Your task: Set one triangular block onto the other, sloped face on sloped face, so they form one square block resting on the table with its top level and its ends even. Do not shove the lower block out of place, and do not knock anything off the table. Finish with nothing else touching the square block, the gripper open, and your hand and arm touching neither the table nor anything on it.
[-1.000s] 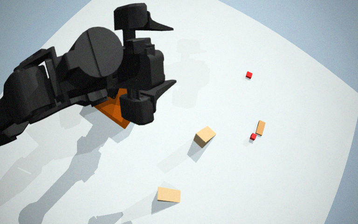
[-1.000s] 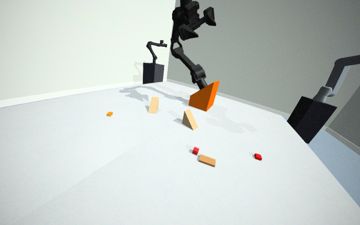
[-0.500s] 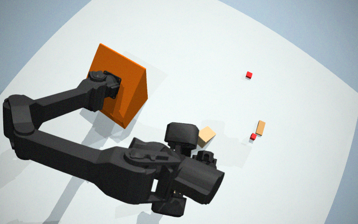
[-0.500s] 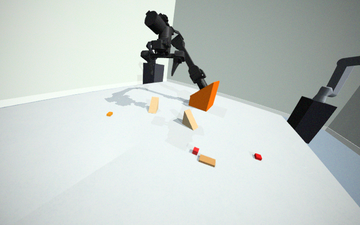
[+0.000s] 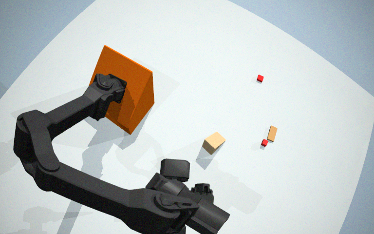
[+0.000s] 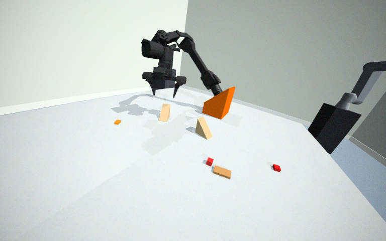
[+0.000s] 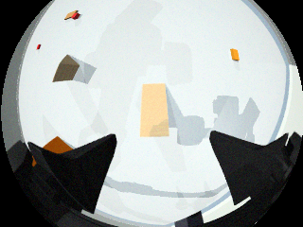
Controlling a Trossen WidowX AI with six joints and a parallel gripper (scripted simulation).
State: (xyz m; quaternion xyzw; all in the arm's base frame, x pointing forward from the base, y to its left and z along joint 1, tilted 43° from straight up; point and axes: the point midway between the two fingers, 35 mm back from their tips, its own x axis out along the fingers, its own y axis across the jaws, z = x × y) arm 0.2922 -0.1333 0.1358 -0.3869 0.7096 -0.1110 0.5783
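Note:
One tan triangular block (image 6: 164,112) (image 7: 154,111) stands on the table below my gripper; in the top view the arm hides it. The other tan triangular block (image 5: 213,142) (image 6: 202,128) (image 7: 66,68) stands apart on the table, its triangular end showing in the exterior view. The two blocks do not touch. My gripper (image 6: 164,96) (image 7: 165,138) is open and empty, fingertips down, well above the table. In the wrist view the first block lies ahead of the gap between the fingers. In the top view the fingers are hidden.
The arm stands on a large orange wedge-shaped base (image 5: 143,96) (image 6: 217,105). Two small red blocks (image 5: 260,78) (image 6: 209,161) and a flat tan brick (image 5: 272,133) (image 6: 221,172) lie beyond the second triangular block. A small orange block (image 6: 117,122) (image 7: 235,55) lies at the other side.

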